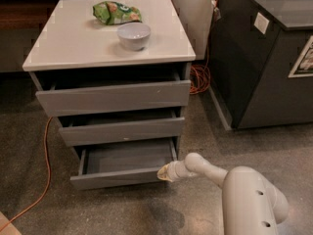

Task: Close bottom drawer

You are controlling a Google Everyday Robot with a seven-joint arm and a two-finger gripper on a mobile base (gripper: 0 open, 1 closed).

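Note:
The bottom drawer is the lowest of three grey flat-fronted drawers under a white cabinet top. It is pulled out and its shallow grey tray shows empty. My gripper is low at the right end of the bottom drawer's front, touching or nearly touching it. My white arm reaches in from the lower right. The middle drawer and top drawer stand slightly open.
A white bowl and a green snack bag lie on the cabinet top. A dark bin stands to the right. An orange cable runs along the floor at the left, and more orange cable lies behind the cabinet.

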